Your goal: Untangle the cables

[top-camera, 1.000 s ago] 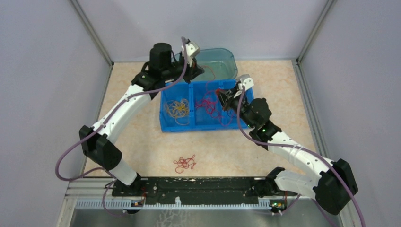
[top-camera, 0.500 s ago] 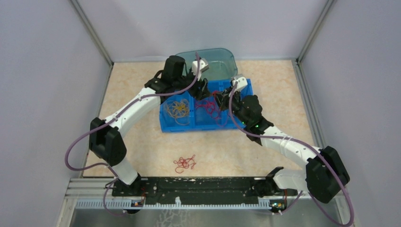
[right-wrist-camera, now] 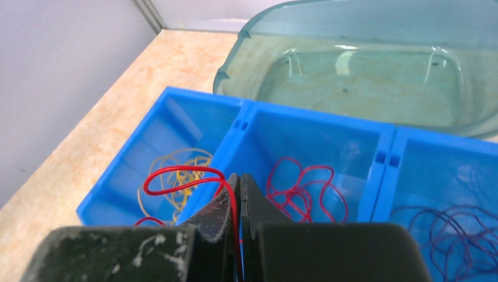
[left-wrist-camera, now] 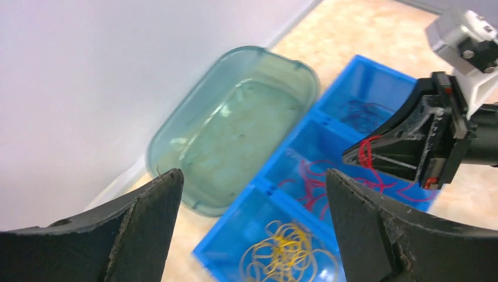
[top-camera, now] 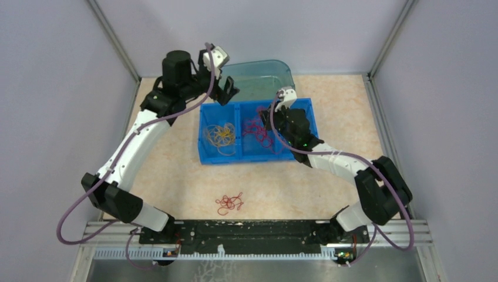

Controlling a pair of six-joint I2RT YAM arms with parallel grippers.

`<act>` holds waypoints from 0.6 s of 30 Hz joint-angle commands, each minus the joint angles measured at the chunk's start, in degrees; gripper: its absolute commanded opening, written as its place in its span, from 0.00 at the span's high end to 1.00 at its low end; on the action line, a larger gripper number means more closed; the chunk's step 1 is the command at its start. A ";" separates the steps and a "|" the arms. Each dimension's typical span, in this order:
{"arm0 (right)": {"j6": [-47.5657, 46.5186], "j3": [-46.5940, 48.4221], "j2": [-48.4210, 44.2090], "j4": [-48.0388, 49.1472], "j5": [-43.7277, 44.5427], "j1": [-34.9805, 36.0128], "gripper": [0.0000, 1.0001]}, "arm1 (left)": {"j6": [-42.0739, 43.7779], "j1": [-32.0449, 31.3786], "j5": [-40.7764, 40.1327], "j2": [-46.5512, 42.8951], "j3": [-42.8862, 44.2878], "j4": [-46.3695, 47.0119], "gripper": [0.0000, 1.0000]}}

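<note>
Small red cable tangle [top-camera: 229, 202] lies loose on table [top-camera: 176, 176] near arm bases. Beyond it, blue tray [top-camera: 202, 154]: yellow cables [top-camera: 220, 135] in left bin, red cables [top-camera: 256, 130] middle, purple cables [right-wrist-camera: 458, 235] right. Over tray, right gripper [right-wrist-camera: 239, 181] pinches one red strand [right-wrist-camera: 176, 174]. Farther back, left gripper [left-wrist-camera: 252, 176] spread wide, holding nothing, by clear tub [top-camera: 264, 76].

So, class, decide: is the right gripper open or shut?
Shut: the right gripper is closed tight on a red cable that loops out leftward.

From above, the right arm [top-camera: 296, 126] covers the right compartment of the blue tray [top-camera: 235, 157]; its content cannot be told. In the right wrist view the red cable [right-wrist-camera: 182, 168] disappears between the closed jaws of the right gripper [right-wrist-camera: 239, 179].
</note>
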 commanded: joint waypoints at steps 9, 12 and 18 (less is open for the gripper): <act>10.72 16.83 18.09 9.07 -5.08 -0.63 1.00 | -0.97 11.34 3.29 -7.96 -3.99 -3.75 0.05; 11.48 18.14 18.85 9.47 -4.93 -0.37 1.00 | -0.68 11.36 4.50 -9.34 -5.86 -3.73 0.05; 6.22 23.43 19.56 2.96 -3.17 2.52 1.00 | -1.27 11.44 5.49 -10.54 -8.65 -2.47 0.05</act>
